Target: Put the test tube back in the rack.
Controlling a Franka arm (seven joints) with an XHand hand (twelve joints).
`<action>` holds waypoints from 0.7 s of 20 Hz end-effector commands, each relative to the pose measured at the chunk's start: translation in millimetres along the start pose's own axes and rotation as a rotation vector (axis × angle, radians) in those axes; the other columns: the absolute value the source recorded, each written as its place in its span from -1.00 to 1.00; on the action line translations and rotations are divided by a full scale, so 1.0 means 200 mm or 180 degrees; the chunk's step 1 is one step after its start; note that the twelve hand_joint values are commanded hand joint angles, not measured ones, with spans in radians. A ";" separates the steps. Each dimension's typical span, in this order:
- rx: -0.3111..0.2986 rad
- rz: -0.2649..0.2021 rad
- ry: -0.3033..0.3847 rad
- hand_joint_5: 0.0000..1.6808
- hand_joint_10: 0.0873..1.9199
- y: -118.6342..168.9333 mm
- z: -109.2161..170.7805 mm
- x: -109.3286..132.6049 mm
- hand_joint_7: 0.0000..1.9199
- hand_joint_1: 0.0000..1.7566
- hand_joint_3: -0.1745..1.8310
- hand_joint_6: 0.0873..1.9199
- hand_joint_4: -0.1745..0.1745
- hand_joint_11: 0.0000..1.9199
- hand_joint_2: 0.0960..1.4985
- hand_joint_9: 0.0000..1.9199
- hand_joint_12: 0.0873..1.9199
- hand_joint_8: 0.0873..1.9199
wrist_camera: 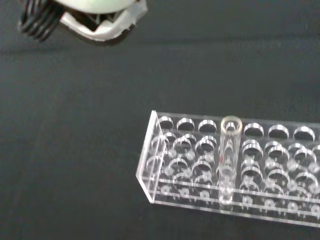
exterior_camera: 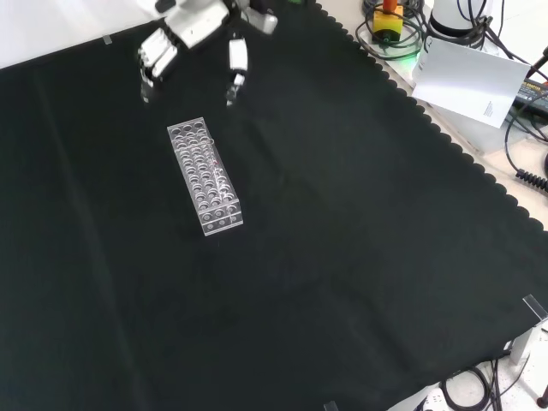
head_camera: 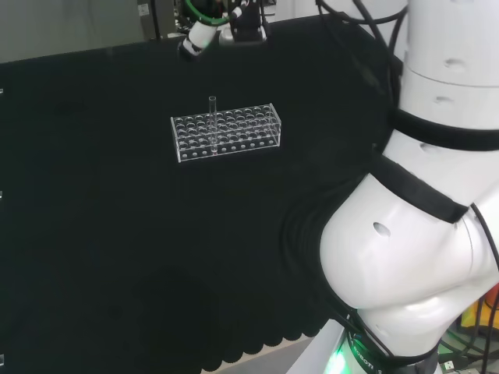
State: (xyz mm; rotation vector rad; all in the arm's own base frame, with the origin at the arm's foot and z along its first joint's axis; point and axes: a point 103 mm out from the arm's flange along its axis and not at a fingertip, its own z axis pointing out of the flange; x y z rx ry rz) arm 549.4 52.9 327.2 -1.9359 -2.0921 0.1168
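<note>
One test tube [head_camera: 212, 121] stands upright in the clear rack [head_camera: 226, 131] in the head view; the front view shows the hand [exterior_camera: 193, 38] beyond the rack's far end, fingers relaxed apart, holding nothing.

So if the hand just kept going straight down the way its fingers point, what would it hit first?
Probably the bare black cloth. In the front view the hand hangs beyond the rack, apart from it, fingers down. The tube stands in the rack. Depth is hard to judge.
</note>
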 end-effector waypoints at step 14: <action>-0.0692 -0.0216 -0.0222 -0.68 0.02 -0.30 -0.42 0.02 -0.98 -0.04 -0.39 -0.96 0.10 -0.96 -0.22 -0.92 0.65 -0.09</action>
